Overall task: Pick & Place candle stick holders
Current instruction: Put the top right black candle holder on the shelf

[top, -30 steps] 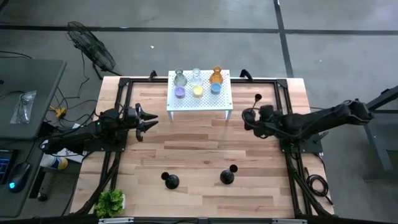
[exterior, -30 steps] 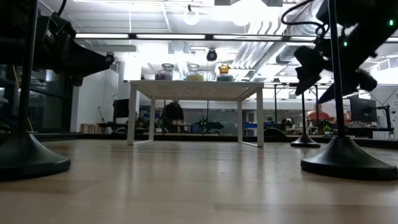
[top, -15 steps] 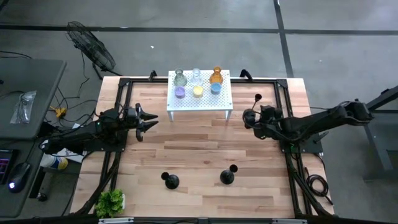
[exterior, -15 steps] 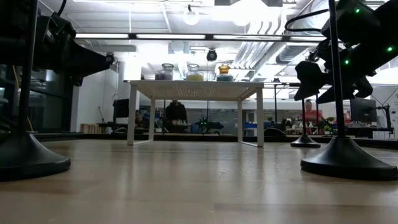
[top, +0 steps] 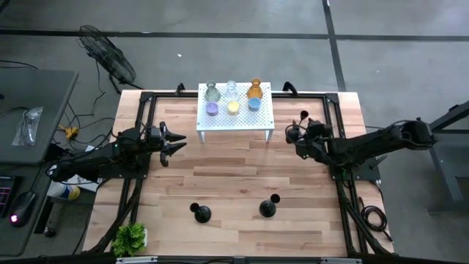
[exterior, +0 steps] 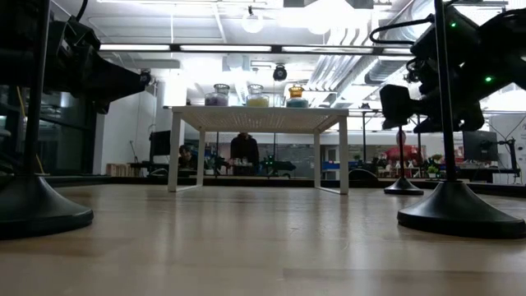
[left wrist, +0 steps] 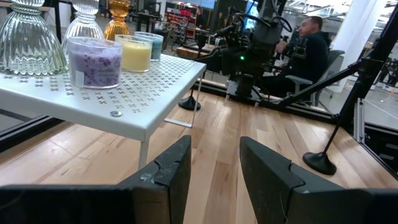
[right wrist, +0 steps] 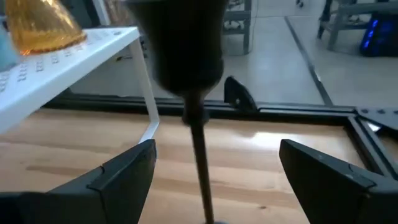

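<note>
High view is showing a pale wooden table (top: 234,183) inside a black frame, standing on grey concrete. A white stand (top: 234,110) is sitting at the middle of the far edge, carrying six glass cups (top: 232,97) in two rows. Two black holders (top: 201,213) (top: 268,208) are standing near the near edge, and a third (top: 303,117) is standing by the far right corner. The right gripper (top: 294,134) is hovering just beside that third one, fingers spread wide with its thin stem (right wrist: 199,155) between them, untouched. The left gripper (top: 176,142) is waiting at the left edge, fingers apart. Left wrist view alone is revealing a label on the purple cup (left wrist: 94,62), too small to read, and a seated person (left wrist: 308,50) beyond.
</note>
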Motion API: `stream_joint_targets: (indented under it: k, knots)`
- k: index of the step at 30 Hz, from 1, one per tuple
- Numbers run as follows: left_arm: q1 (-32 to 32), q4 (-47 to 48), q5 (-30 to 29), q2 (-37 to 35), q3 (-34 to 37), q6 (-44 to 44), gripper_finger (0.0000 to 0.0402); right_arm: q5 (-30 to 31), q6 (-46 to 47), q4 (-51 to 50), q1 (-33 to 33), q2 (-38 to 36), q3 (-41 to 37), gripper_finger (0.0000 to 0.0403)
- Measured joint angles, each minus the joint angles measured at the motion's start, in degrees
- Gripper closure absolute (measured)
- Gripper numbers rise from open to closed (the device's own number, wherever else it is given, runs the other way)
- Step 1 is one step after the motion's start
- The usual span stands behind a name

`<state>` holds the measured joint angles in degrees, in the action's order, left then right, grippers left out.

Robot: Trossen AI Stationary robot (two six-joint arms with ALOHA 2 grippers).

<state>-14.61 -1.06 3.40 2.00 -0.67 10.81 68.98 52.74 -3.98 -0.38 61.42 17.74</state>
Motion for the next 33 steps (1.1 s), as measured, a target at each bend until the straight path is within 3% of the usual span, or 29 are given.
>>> stream_joint_targets:
  k: [7,19,33]
  knots:
    - [0.0,0.0,0.0,0.0,0.0,0.0,0.0268,-0.3,-0.5,3.7,-1.9,0.8,0.0,0.0082]
    - [0.0,0.0,0.0,0.0,0.0,0.0,0.0268,-1.4,-0.5,3.6,-2.7,0.8,0.0,0.0203]
    - [0.0,0.0,0.0,0.0,0.0,0.0,0.0268,-1.4,-0.5,3.4,-2.7,0.8,0.0,0.0311]
